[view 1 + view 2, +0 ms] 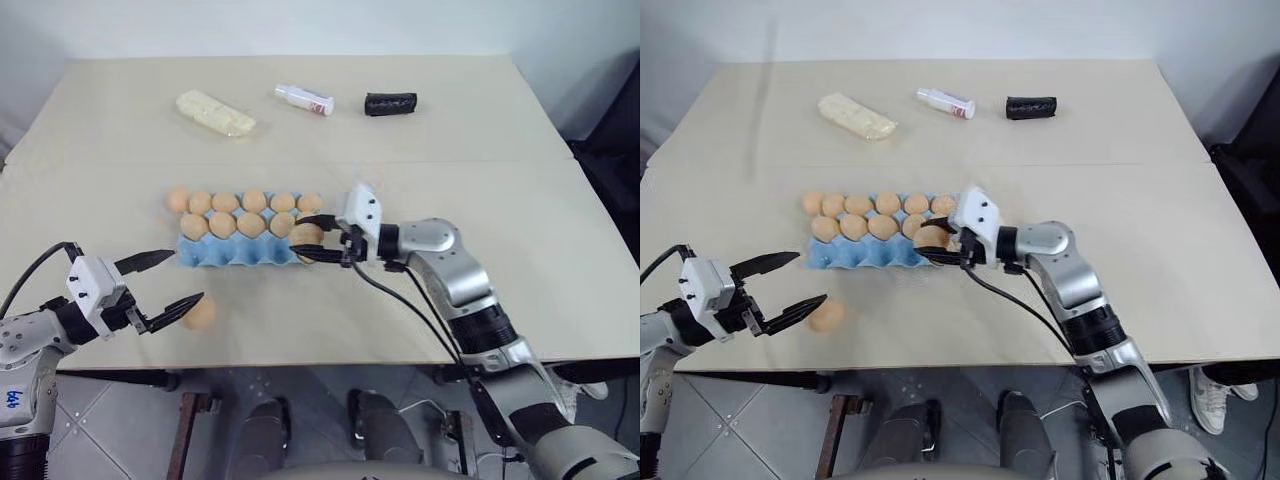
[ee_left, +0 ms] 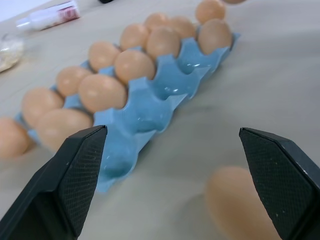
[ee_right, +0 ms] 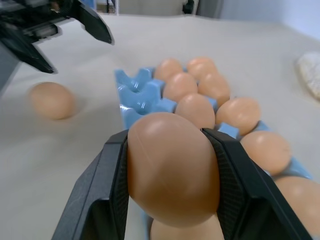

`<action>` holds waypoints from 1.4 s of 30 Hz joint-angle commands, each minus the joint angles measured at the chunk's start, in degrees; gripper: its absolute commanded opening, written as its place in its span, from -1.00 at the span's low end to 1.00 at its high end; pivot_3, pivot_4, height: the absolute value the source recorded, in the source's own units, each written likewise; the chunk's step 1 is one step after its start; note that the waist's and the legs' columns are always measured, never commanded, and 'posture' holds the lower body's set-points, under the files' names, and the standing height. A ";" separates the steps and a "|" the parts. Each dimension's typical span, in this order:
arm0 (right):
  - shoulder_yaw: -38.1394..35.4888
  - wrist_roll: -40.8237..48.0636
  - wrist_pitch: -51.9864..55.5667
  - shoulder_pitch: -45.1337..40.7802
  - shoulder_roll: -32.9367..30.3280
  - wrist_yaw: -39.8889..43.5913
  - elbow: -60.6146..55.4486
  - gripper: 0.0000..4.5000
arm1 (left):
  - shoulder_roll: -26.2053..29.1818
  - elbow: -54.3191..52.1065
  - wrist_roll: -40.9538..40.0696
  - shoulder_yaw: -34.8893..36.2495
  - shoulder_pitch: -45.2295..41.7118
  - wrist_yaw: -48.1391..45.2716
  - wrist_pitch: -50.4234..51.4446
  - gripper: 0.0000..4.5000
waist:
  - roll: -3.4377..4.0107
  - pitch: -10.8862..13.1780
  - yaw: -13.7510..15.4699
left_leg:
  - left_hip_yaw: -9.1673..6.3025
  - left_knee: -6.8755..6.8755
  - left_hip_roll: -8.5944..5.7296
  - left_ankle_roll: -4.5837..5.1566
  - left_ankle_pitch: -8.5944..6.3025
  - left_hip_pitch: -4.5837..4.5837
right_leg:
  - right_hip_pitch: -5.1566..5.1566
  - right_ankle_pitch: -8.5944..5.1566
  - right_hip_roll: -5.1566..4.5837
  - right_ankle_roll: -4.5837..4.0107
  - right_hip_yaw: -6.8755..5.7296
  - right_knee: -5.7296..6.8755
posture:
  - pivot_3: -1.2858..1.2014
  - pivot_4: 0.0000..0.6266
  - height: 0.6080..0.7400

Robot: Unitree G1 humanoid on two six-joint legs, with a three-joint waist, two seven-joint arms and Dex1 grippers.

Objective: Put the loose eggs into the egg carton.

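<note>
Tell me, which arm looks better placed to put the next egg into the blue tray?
The right one, probably. Its end effector is shut on an egg right at the egg carton, beside its mostly bare near row. The left end effector is open, with a loose egg on the table beside it.

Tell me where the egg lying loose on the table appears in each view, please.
Left eye: loose egg near the front edge, by the left gripper.
Right eye: same place, in front of the carton.
Left wrist: low, between the open fingers.
Right wrist: far side, past the held egg.
Shared landmark: the carton.
</note>
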 commanded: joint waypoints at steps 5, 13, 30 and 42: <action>2.63 -4.23 0.51 -5.16 5.92 -4.44 7.56 0.25 | -1.86 -1.54 -0.90 3.00 3.69 2.37 -0.84 1.00 | -0.04 -0.03 -0.10 | 0.20 -0.04 0.01 0.05 -0.09 -0.10 | -0.23 0.00 -0.05 0.00 -0.03 0.05 | 0.03 -0.52 1.00; -1.71 1.50 5.84 2.10 -1.15 0.27 -9.20 0.99 | -2.32 -4.75 -2.24 3.43 5.59 3.20 0.69 1.00 | -0.09 -0.05 0.23 | 0.41 -0.08 0.01 0.09 -0.12 -0.18 | -0.41 0.00 -0.06 0.00 -0.08 0.12 | 0.03 -0.52 1.00; -28.10 5.26 -13.97 35.66 -18.16 -4.68 -12.13 0.99 | -2.30 -3.58 -0.02 -8.07 -7.23 1.06 2.86 1.00 | -0.25 -0.15 0.33 | 1.45 0.24 0.19 0.21 -0.16 -0.01 | -0.25 0.11 0.07 0.10 -1.06 0.17 | 0.03 -0.52 1.00; -20.94 6.28 -10.49 26.47 -15.40 -5.26 -9.79 0.99 | -2.18 -1.05 1.60 -10.19 -8.58 0.09 0.94 1.00 | -0.33 -0.09 0.15 | 2.12 0.51 1.12 0.09 -0.24 0.93 | 0.53 0.46 0.37 -1.11 -0.64 -0.69 | 0.03 -0.52 1.00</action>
